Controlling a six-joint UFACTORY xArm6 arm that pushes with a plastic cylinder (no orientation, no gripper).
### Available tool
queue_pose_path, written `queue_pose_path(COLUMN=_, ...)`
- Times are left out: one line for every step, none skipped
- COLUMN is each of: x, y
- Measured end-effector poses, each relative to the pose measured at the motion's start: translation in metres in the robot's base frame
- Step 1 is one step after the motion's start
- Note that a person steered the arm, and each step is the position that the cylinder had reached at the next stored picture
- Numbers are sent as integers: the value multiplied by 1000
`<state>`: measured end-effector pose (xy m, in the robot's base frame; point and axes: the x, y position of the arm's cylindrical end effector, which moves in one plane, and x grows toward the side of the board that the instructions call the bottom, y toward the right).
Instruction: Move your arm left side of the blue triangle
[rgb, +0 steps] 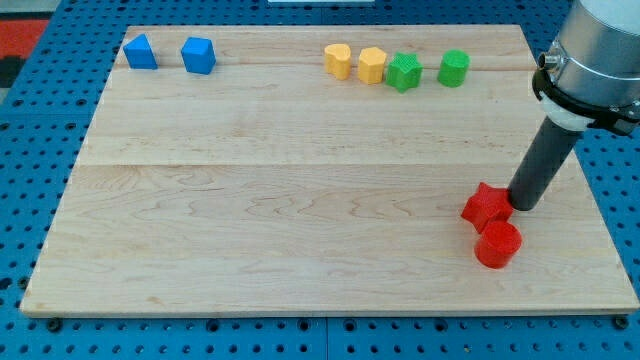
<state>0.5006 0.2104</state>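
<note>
The blue triangle (140, 52) lies at the view's top left of the wooden board (300, 200), with a blue cube-like block (198, 55) just to its right. My tip (522, 205) rests at the view's lower right, far from the blue triangle. It touches or nearly touches the right side of a red star block (485, 206). A red cylinder (498, 244) sits just below the star.
Along the view's top edge stand a yellow heart (338, 60), a yellow hexagon-like block (372, 65), a green star (404, 72) and a green cylinder (453, 68). The arm's body (597, 55) hangs over the top right corner.
</note>
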Motion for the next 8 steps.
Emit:
queue_pose_path(x=-8, y=0)
queue_pose_path(x=-44, y=-2)
queue_pose_path(x=-73, y=-12)
queue_pose_path(x=-73, y=-29)
queue_pose_path(x=-73, y=-94)
queue_pose_path(x=-77, y=-163)
queue_pose_path(x=-102, y=-238)
queue_pose_path(x=-141, y=-331)
